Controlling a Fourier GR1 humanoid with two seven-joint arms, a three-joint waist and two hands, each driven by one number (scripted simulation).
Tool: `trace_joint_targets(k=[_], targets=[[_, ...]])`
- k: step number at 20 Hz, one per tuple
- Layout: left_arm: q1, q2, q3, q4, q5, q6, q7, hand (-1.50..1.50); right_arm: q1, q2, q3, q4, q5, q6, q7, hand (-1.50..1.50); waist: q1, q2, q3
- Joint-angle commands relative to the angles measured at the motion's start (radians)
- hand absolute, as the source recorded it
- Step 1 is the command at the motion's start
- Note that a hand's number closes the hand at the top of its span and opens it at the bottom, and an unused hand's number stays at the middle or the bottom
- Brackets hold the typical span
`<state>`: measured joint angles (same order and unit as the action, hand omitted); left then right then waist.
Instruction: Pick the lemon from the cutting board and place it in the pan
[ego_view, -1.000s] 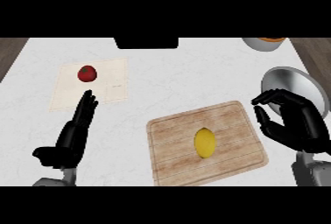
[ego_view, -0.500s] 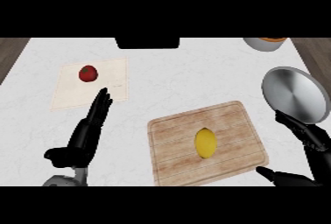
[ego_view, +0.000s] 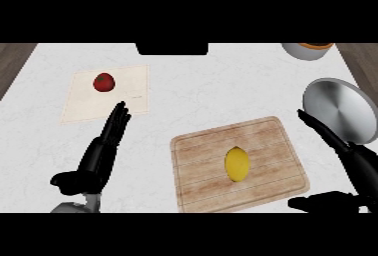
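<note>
The lemon lies untouched on the cutting board. The right hand, fingers straight, apparently readies beside the pan; the left hand rests open.

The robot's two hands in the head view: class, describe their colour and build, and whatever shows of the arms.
Both the left hand and the right hand are glossy black, with long, slender, jointed fingers and a stubby thumb set off to the side. Below the left hand a short grey piece of forearm shows at the lower edge. No cables or markings are visible on either.
</note>
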<state>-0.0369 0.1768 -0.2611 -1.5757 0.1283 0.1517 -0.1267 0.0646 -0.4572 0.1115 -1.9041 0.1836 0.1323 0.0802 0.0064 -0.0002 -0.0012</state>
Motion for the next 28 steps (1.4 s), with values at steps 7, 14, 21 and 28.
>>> trace_joint_targets(k=[7, 14, 21, 28], targets=[[0.011, -0.033, -0.029, 0.004, -0.036, 0.011, -0.002, 0.0, -0.22, -0.033, 0.246, 0.175, 0.238, 0.173, 0.24, -1.5, 0.016, 0.003, 0.001], [0.078, 0.0, 0.008, -0.052, -0.016, -0.032, -0.006, 0.0, -0.248, 0.085, 0.379, 0.267, 0.395, 0.182, 0.335, -1.5, 0.005, 0.0, 0.001], [0.034, -0.032, 0.037, -0.123, -0.047, -0.026, 0.112, 0.0, -0.308, 0.213, 0.319, 0.28, 0.432, 0.269, 0.414, -1.5, -0.002, -0.001, 0.001], [-0.005, -0.09, 0.052, 0.004, -0.094, -0.052, 0.025, 0.0, -0.294, 0.297, 0.288, 0.345, 0.519, 0.232, 0.375, -1.5, -0.003, 0.0, 0.001]])
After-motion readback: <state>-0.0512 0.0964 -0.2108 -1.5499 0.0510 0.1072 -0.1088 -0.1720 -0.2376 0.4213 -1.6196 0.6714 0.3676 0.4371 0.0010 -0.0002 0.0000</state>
